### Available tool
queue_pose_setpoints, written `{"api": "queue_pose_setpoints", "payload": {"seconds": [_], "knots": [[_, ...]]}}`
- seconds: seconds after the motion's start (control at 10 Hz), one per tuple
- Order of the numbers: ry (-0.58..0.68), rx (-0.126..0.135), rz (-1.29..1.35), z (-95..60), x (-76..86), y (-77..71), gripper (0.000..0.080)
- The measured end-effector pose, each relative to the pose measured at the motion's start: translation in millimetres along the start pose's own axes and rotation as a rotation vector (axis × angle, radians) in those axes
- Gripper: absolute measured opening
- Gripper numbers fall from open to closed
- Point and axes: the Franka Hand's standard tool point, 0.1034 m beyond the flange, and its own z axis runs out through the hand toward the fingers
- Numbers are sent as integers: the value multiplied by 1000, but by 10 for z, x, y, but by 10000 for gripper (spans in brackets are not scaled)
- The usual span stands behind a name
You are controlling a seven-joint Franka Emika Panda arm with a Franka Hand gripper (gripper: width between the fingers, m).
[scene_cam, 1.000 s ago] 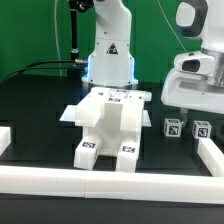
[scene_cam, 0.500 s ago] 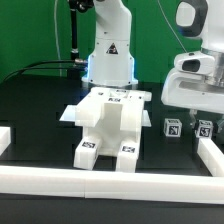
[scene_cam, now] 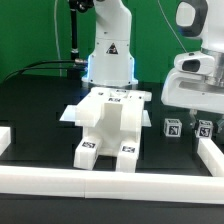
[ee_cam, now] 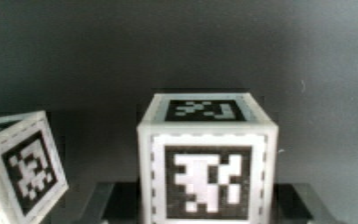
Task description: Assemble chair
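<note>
- Black table (scene_cam: pixel 40 105), exterior view: chair assembly (scene_cam: pixel 110 122) stands centre; spare block (scene_cam: pixel 172 127) and end block (scene_cam: pixel 204 128) sit toward the exterior view's right.
- Wrist view alone: gripper (ee_cam: pixel 204 198) fingers clamp the end block (ee_cam: pixel 204 150) by its sides.

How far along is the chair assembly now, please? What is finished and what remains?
Done: a chair body with two legs stands assembled at the centre. In hand: the gripper appears closed on one small tagged block, not yet lifted. Left: that block and a second block beside it are loose and unattached.
</note>
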Motion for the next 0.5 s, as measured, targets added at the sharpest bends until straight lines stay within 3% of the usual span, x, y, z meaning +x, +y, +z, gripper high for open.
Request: {"api": "queue_pose_setpoints", "payload": {"seconds": [0.1, 0.3, 0.4, 0.5], "knots": [[-23, 7, -24, -390, 117, 90, 284], [-4, 44, -80, -954, 344, 318, 284], [8, 63, -86, -1216, 422, 446, 284], [-9, 60, -56, -1382, 440, 492, 284]]}}
